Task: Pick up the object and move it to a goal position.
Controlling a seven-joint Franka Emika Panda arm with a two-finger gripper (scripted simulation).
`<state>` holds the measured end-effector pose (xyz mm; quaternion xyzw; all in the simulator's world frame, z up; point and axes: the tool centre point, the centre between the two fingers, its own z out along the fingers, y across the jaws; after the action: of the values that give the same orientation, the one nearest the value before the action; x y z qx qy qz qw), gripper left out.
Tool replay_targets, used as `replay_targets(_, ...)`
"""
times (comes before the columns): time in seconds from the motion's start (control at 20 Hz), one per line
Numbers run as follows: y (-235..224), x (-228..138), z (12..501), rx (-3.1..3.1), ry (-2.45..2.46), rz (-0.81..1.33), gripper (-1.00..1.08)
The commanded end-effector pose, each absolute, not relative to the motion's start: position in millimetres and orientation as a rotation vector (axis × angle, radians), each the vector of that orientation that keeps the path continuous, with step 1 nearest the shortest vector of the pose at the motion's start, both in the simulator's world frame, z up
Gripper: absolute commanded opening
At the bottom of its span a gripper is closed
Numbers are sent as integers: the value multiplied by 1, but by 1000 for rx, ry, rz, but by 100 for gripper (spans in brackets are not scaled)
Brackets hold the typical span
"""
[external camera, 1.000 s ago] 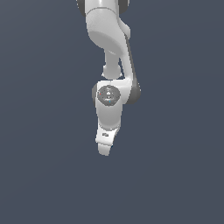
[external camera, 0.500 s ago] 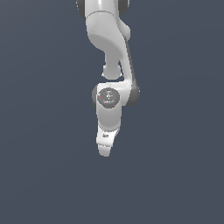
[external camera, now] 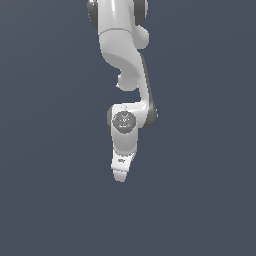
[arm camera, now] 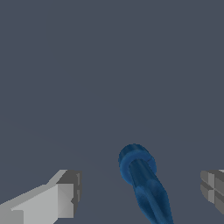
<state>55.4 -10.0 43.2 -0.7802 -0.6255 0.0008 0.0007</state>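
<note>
In the exterior view we see the arm (external camera: 125, 60) cut off by the upper edge, and the claw (external camera: 120, 175) points away so that we cannot tell its finger spacing; the object does not show there. In the wrist view the object (arm camera: 142, 181) runs out of frame, and both fingers (arm camera: 48, 203) are clipped by the edges

The exterior view is set back from the arm (external camera: 125, 75) and faces it against a plain grey ground, framing it from the upper links down to the gripper (external camera: 120, 175). The wrist view looks out past the fingers (arm camera: 65, 197), very close, with the object (arm camera: 142, 183) between them. Both views share only the gripper tip and the grey ground.
</note>
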Motion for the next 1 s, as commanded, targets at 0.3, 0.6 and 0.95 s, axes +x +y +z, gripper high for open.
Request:
replay_targets(0.3,-10,57,42,-2451,-1965,0,-100)
replay_targets(0.6,-10,57,43,-2451,-1965,0,-100)
replay_targets(0.95,13,57,64,-2451,-1965,0,-100)
